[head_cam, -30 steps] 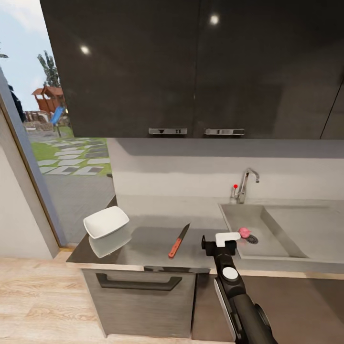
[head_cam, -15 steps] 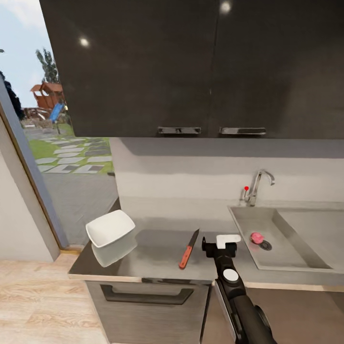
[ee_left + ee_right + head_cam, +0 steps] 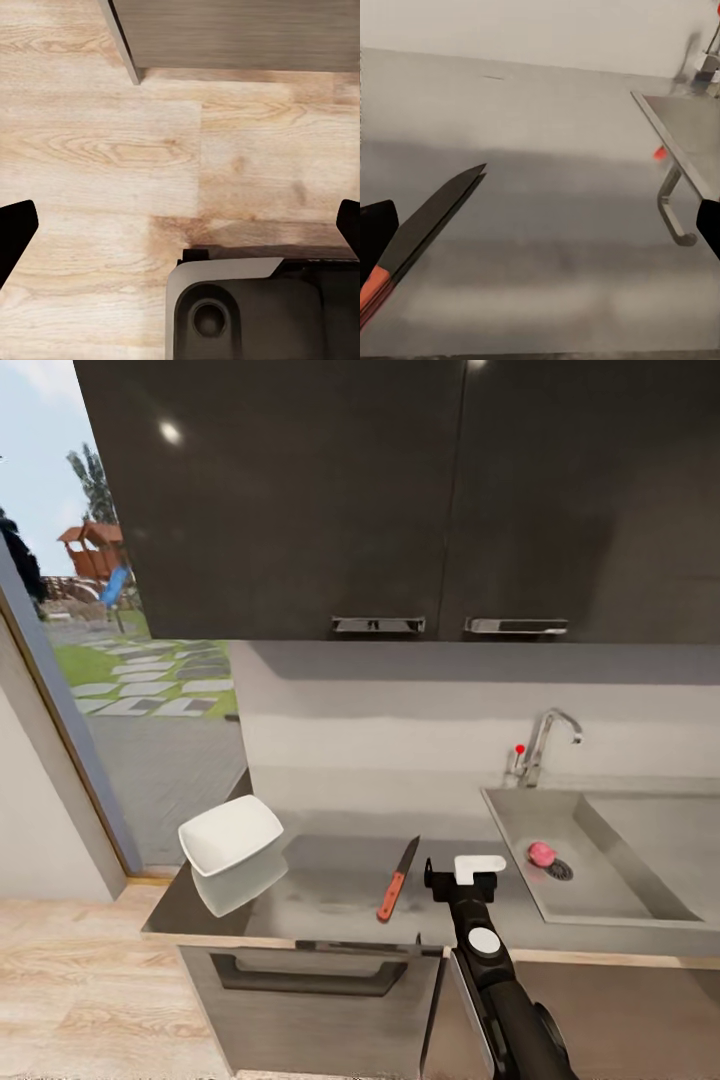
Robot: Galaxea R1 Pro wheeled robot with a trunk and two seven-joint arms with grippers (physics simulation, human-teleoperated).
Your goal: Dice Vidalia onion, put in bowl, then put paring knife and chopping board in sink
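One small round pink-red Vidalia onion [image 3: 541, 853] sits by the drain in the sink [image 3: 600, 895] at right of the head view; it looks firm, smooth and apt to roll, best pinched across its middle. One paring knife [image 3: 397, 879] and one white bowl [image 3: 229, 835] rest on the countertop [image 3: 330, 880]. The right gripper [image 3: 461, 871], lower centre, is spread open and empty; the left gripper [image 3: 180, 225] hangs open over the wood floor [image 3: 97, 150].

A white square bowl [image 3: 229, 835] sat at the left end of the grey table [image 3: 330, 885], near its front corner. The paring knife [image 3: 398, 879] lay flat mid-table, reddish-brown handle toward the front edge, dark blade pointing to the back wall. To the right, the steel sink [image 3: 560, 865] was sunk into the table, with a bent chrome tap behind. A small pink onion [image 3: 541, 852] rested in the basin beside the round drain.
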